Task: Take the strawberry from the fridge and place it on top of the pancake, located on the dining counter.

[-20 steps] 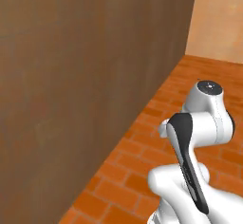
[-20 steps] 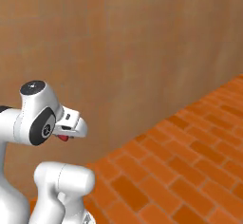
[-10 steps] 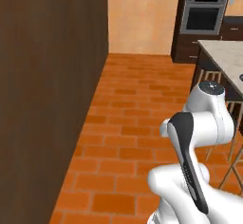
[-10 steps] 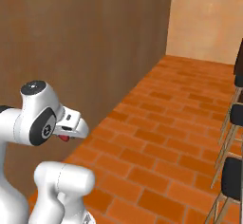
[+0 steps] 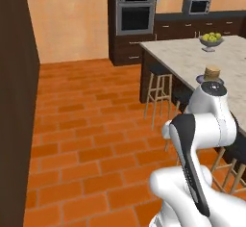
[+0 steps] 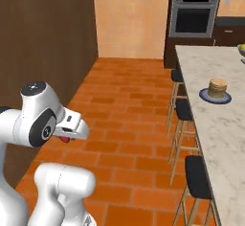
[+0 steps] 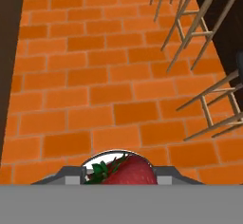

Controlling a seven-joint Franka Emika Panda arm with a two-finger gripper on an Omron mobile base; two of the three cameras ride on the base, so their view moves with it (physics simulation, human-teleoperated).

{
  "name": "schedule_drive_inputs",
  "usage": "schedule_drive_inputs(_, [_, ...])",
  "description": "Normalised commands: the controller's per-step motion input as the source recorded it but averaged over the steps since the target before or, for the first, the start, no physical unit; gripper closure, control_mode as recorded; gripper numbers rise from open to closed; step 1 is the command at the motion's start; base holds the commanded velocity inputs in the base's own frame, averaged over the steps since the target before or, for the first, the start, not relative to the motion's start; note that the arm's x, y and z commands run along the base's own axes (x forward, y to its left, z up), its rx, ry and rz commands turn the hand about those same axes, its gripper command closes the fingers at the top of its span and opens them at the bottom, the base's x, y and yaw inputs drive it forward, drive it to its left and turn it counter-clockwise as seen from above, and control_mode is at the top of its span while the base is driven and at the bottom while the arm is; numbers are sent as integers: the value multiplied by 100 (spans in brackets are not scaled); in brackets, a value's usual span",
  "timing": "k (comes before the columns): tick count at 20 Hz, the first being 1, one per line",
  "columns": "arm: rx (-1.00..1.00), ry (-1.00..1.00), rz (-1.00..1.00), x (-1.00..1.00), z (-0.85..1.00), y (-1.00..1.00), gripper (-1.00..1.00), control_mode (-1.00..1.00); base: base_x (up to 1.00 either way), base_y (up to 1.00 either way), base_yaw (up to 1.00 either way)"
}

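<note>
My gripper (image 7: 121,174) is shut on the strawberry (image 7: 131,172), a red fruit with green leaves, above the orange brick floor. In the right base view the gripper (image 6: 65,135) is tucked close to the arm, with the strawberry (image 6: 63,139) a red speck under it. The pancake (image 6: 218,88), a short tan stack, rests on a dark blue plate (image 6: 206,96) on the beige marble dining counter (image 6: 215,129) to my right. The left base view has the pancake (image 5: 212,71) just behind my arm's top joint, on the dining counter (image 5: 180,57). The fridge is out of view.
Dark-seated bar stools (image 6: 197,177) line the counter's near side, also stools (image 5: 158,84). A bowl of green fruit (image 5: 210,39) stands farther along the counter. A dark wood wall (image 6: 43,38) runs on the left. A built-in oven (image 5: 136,14) is at the back. Open brick floor (image 5: 86,139) lies between.
The whole picture has swung: the base has turned, so the brown wall slid left and the counter, stools and oven came into view. The gripper stays shut on the strawberry.
</note>
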Motion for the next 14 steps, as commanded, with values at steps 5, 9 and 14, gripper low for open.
schedule_drive_inputs(5, [0, 0, 0, 0, 0, 0, 100, 100, 83, 2, -69])
schedule_drive_inputs(9, [0, 0, 0, 0, 0, 0, 100, 100, 81, 2, -68])
schedule_drive_inputs(14, [0, 0, 0, 0, 0, 0, 100, 100, 73, 1, -71])
